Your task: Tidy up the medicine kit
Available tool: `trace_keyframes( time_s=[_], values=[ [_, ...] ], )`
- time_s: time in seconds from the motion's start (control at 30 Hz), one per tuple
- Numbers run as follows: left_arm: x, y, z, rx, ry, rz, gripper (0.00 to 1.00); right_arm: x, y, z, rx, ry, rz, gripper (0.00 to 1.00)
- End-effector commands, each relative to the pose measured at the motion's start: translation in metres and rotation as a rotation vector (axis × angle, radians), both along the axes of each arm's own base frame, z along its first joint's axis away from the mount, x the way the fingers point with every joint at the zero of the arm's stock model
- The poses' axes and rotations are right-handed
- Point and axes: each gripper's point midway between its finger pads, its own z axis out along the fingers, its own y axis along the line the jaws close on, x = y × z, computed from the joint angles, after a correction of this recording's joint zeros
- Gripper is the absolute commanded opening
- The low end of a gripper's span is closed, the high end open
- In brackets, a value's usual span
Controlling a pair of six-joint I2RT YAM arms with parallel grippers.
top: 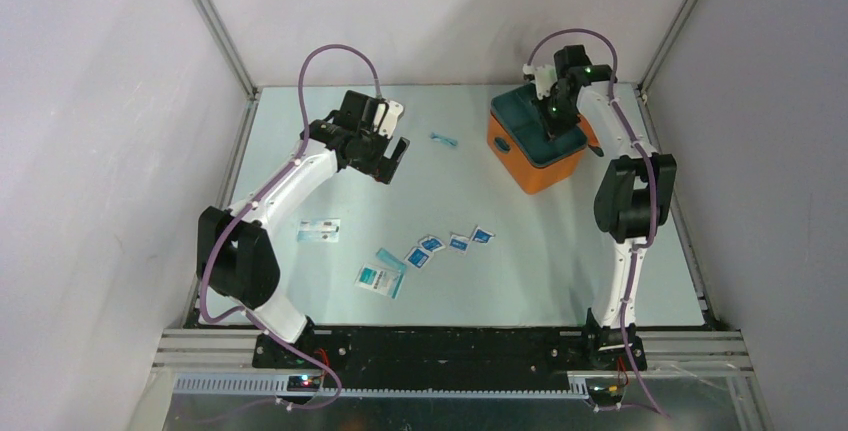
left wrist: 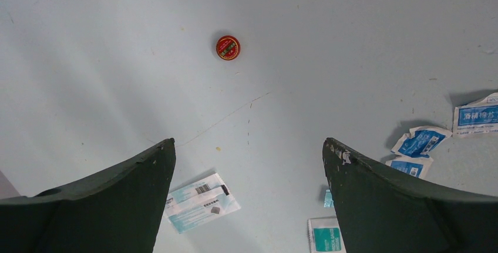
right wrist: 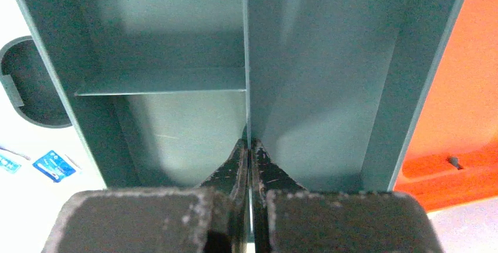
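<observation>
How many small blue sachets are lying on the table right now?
4, in a loose row mid-table: first sachet at the left, second sachet beside it, third sachet, fourth sachet nearest the medicine kit. More may hide under the arms.
</observation>
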Motion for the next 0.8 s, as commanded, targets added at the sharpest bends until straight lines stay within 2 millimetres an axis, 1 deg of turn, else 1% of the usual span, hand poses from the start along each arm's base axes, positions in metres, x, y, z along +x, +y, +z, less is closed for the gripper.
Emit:
trace_keyframes(
  time_s=[0.0, 0.23, 0.33, 0.57, 0.7, 0.77],
  values=[
    [0.006, -0.003, 0.008, 0.006, -0.044, -0.019, 1.00, -0.001, -0.004, 0.009, -0.041, -0.025, 0.019, 0.00],
    [0.008, -0.004, 0.008, 0.006, -0.045, -0.022, 1.00, -0.012, -0.001, -0.016, -0.093, 0.061, 0.099, 0.00],
    [0.007, -0.002, 0.008, 0.009, -0.046, -0.020, 1.00, -0.014, 0.001, -0.022, -0.101, 0.071, 0.105, 0.00],
    [0.005, -0.003, 0.009, 0.013, -0.050, -0.025, 0.99, -0.017, 0.007, -0.024, -0.108, 0.073, 0.112, 0.00],
    [0.004, -0.002, 0.009, 0.017, -0.050, -0.027, 1.00, -0.023, 0.007, -0.022, -0.105, 0.076, 0.121, 0.00],
    [0.003, -0.001, 0.009, 0.018, -0.051, -0.027, 1.00, -0.030, 0.008, -0.023, -0.104, 0.087, 0.138, 0.00]
  ],
)
